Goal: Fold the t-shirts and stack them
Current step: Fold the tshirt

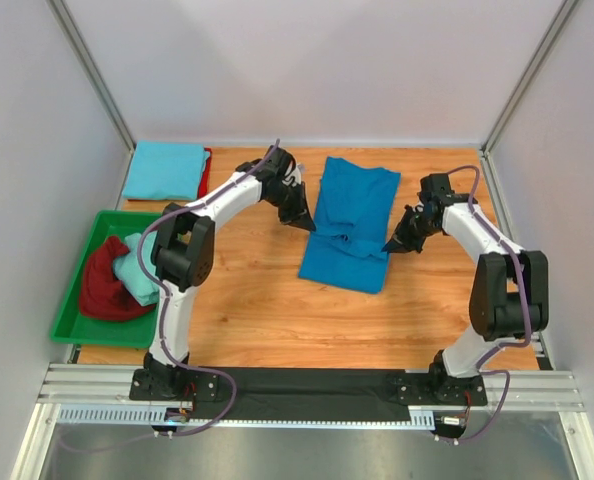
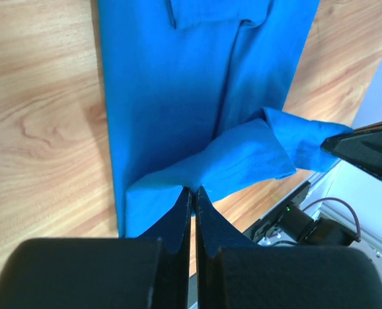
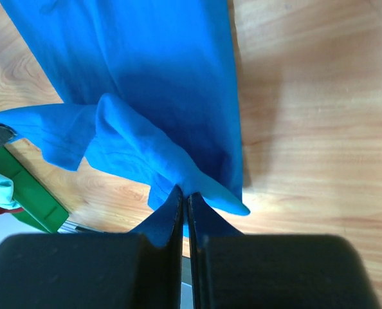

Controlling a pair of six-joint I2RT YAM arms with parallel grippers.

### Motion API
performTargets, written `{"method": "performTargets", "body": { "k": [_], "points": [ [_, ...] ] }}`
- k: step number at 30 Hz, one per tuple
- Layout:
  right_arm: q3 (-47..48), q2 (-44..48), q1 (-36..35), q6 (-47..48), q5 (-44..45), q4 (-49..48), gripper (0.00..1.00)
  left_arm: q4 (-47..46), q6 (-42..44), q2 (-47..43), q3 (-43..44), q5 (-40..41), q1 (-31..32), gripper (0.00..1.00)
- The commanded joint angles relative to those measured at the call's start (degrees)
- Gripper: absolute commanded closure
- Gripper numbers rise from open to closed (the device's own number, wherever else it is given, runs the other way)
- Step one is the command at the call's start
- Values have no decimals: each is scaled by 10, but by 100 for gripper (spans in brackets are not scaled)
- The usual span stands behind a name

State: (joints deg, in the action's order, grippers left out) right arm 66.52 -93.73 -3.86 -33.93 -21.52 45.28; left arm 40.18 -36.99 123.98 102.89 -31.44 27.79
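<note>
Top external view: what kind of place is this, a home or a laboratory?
Probably a laboratory robot cell, not a home. Plain white panels in aluminium posts enclose a wooden table, and a left arm and right arm are bolted to a metal rail at its near edge.

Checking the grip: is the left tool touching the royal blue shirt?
Touching. Left wrist view: the left tool pinches a raised fold of the royal blue shirt.

wooden table (image 1: 262, 315), blue t-shirt (image 1: 353, 212), green tray (image 1: 69, 318)
</note>
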Motion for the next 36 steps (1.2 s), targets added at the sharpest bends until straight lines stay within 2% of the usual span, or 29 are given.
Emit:
{"method": "performTargets", "body": {
  "k": [1, 17, 24, 31, 34, 35, 36],
  "points": [
    [40, -26, 11, 32, -27, 4, 100, 13, -3, 15, 37, -13, 3, 100],
    [109, -126, 27, 46, -68, -5, 100, 24, -20, 50, 69, 7, -20, 100],
    [128, -152, 27, 42, -63, 5, 98, 40, -20, 95, 121, -19, -23, 100],
    [135, -167, 32, 41, -56, 1, 95, 38, -16, 108, 136, -24, -23, 100],
    [148, -177, 33, 40, -40, 0, 92, 44, 4, 115, 157, -18, -23, 93],
    [150, -181, 33, 39, -36, -1, 87, 62, 14, 118, 181, -11, -23, 89],
    [156, -188, 51, 40, -28, 3, 80, 77, 41, 124, 197, 14, -22, 78]
  ]
}}
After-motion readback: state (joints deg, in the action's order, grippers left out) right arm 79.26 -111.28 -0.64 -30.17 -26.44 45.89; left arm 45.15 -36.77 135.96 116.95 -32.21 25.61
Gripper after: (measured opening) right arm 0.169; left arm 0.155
